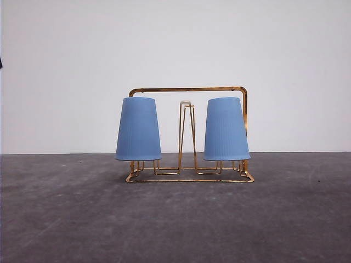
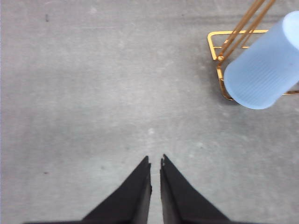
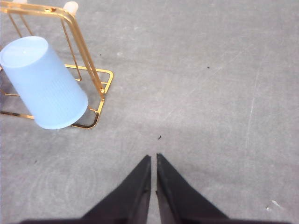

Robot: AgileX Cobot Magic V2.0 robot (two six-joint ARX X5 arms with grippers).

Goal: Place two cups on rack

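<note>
The gold wire rack (image 1: 188,175) stands in the middle of the grey table. Two light blue ribbed cups hang upside down on its outer prongs: one on the left (image 1: 138,129), one on the right (image 1: 226,129). The middle prong pair (image 1: 186,131) is bare, with a white tip. In the left wrist view the left cup (image 2: 264,70) and a rack corner (image 2: 216,46) lie off to one side of my left gripper (image 2: 155,161), which is shut and holds nothing. My right gripper (image 3: 153,157) is shut too, apart from the right cup (image 3: 44,84) and rack (image 3: 100,93).
Grey textured tabletop (image 1: 175,219) spreads all around the rack, with a plain white wall (image 1: 175,44) behind it. Both grippers hover over bare table surface away from the rack.
</note>
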